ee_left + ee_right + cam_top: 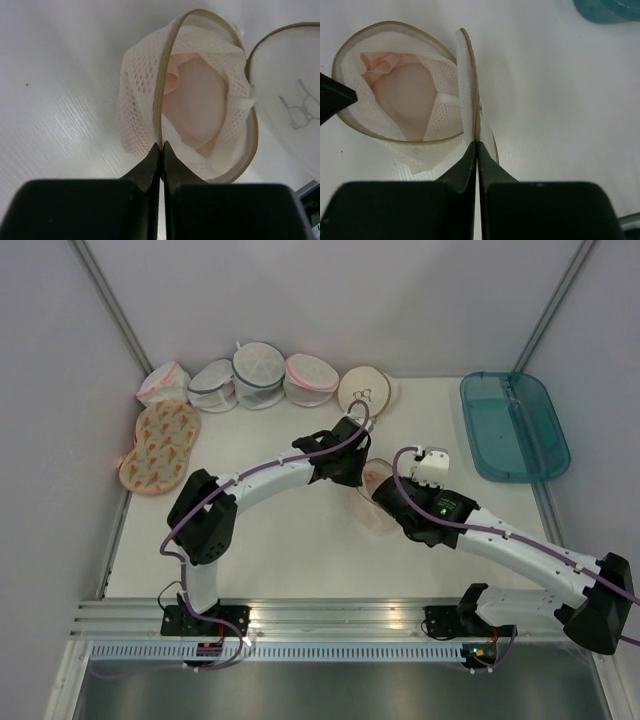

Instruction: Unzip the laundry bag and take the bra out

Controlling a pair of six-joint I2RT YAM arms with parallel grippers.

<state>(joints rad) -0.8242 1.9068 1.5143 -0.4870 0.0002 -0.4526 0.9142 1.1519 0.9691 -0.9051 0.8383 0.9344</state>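
Note:
The laundry bag (378, 505) lies unzipped mid-table, its two halves spread apart. The pale peach bra (195, 100) sits inside the mesh-lined lower half (395, 135). My left gripper (161, 145) is shut on that half's tan zip rim (159, 100). The other half, the lid (292, 70) with the black bra outline, is held on edge by my right gripper (476, 144), which is shut on its rim (470, 90). In the top view both grippers meet at the bag, the left (360, 475) from the left and the right (388, 498) from the right.
A teal tray (515, 425) lies at the back right. Along the back stand white mesh bags (260, 375), a second cream bag with a bra outline (367, 390), and a flat orange-patterned bag (160, 445) at the left. Walls close in the left and back sides.

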